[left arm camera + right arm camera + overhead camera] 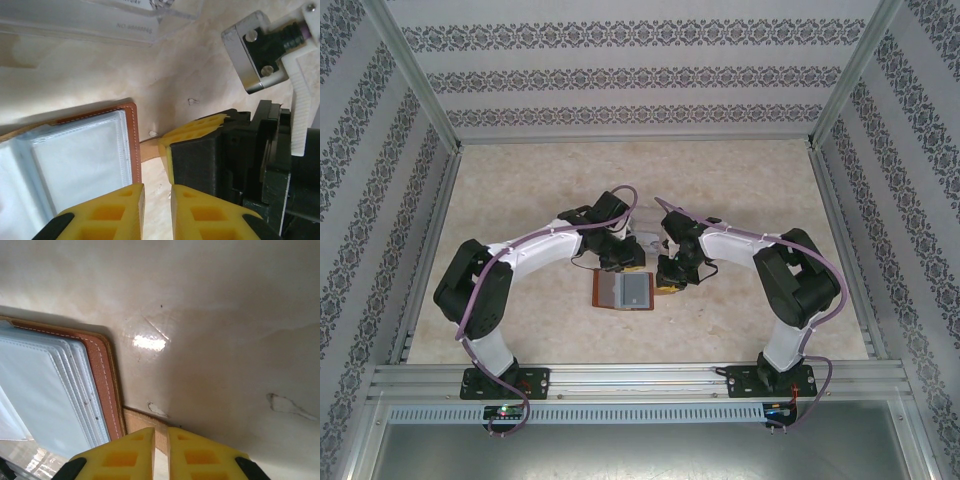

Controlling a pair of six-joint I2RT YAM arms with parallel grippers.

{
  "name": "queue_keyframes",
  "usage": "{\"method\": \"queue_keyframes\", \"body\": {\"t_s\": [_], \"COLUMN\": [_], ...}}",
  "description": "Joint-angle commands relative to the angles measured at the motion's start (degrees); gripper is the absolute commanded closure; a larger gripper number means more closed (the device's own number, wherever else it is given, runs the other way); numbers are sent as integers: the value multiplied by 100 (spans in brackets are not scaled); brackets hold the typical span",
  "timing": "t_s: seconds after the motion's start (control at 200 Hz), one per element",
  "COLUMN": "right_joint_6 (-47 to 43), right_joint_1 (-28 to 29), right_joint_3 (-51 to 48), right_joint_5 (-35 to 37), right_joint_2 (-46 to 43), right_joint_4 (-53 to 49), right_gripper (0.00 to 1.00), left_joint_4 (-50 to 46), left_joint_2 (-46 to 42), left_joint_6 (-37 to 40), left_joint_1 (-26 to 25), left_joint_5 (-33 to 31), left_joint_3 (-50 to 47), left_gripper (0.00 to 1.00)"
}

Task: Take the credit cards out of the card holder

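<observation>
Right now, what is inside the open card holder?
Inside the card holder lie stacked translucent grey-blue sleeves. Whether credit cards sit in them cannot be told: the cloudy top sleeve covers the layers beneath.

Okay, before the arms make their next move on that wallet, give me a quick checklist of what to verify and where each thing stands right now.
1. The card holder lies open and flat on the table: ok.
2. The right gripper pinches the strap tab: ok, the tab runs between its fingers.
3. The left gripper is free to take a card: ok, narrow gap, nothing in it.
4. The left gripper is lined up on a pocket: not ok, it sits at the holder's edge.
5. The cards are in the pockets: cannot tell.
6. The clear box is apart from the holder: ok.
</observation>
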Motion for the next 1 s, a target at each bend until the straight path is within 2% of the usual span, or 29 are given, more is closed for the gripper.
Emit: {"method": "queue_keyframes", "body": {"t_s": [0.0,0.65,0.994], "right_joint_6": [-55,-85,-79], "right_joint_1": [67,66,67], "right_joint_3": [-50,-31,-11], "right_joint_5": [132,93,89], "right_joint_2": [95,86,95], "right_joint_4": [-113,-139,-148], "right_gripper": [85,85,85], "left_joint_4": [400,1191,932], "left_joint_2": [76,646,786], "left_joint_6": [-217,-615,-500], "left_joint_1": [-72,-202,-211], "left_joint_5": [353,1095,832], "left_joint_3": [-153,-698,-717], "left_gripper": [80,82,82]}}
